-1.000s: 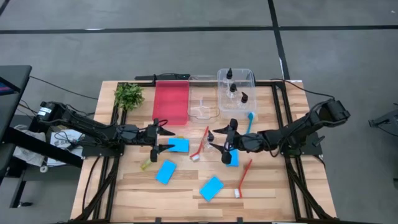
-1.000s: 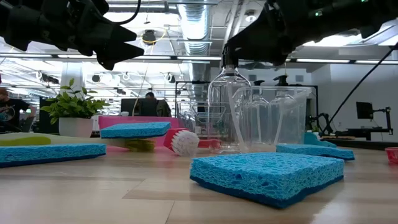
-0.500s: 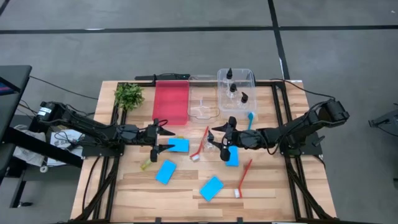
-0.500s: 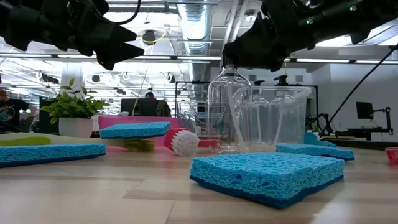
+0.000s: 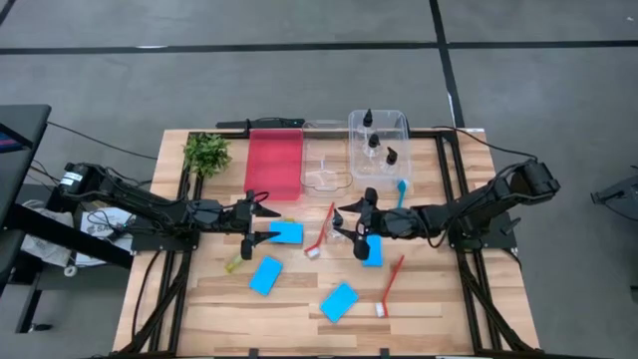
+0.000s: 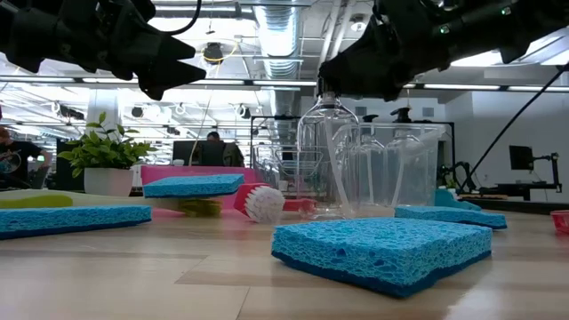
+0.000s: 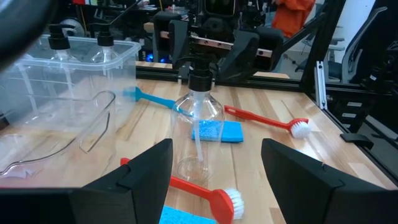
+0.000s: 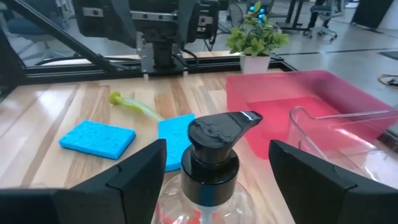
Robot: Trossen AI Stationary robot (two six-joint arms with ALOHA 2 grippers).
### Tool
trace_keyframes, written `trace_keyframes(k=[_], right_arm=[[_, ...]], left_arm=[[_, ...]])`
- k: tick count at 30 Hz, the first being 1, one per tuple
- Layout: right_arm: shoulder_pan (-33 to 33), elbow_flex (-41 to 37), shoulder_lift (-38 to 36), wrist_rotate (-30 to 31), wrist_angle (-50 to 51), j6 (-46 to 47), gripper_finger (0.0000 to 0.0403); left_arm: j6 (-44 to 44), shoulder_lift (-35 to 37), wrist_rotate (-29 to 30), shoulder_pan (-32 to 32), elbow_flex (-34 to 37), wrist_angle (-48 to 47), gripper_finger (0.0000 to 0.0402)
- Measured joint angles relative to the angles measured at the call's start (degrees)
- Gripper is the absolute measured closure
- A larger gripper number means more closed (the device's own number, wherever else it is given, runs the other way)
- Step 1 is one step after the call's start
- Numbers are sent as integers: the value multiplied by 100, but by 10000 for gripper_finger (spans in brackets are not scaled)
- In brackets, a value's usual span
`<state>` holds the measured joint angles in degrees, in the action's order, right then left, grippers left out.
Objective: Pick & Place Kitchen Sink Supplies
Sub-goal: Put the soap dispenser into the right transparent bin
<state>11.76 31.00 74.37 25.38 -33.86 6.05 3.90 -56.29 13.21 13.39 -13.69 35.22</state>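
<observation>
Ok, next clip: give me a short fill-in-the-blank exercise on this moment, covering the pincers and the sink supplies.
1. The right pincer brackets the black pump cap of a clear ____ standing on the table.
2. Both the right pincer and the left pincer have their fingers ____.
3. The number of blue sponges lying on the table is ____.
4. The plastic tray next to the leafy sprig is ____ in colour.

Missing words: bottle; open; four; red
</observation>
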Motion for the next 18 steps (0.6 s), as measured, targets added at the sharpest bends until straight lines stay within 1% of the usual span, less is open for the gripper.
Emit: trace_keyframes(k=[2,8,11,18], right_arm=[[-59,0,0,-148,-1,-1,126],[-182,0,0,-201,-52,-5,126],[-243,0,0,-326,-79,-2,126],[-255,0,0,-349,-114,-1,127]], left_arm=[[0,0,-2,0,0,0,153],[-4,0,-2,0,0,0,153],[-19,0,-1,0,0,0,153],[-19,0,-2,0,0,0,153]])
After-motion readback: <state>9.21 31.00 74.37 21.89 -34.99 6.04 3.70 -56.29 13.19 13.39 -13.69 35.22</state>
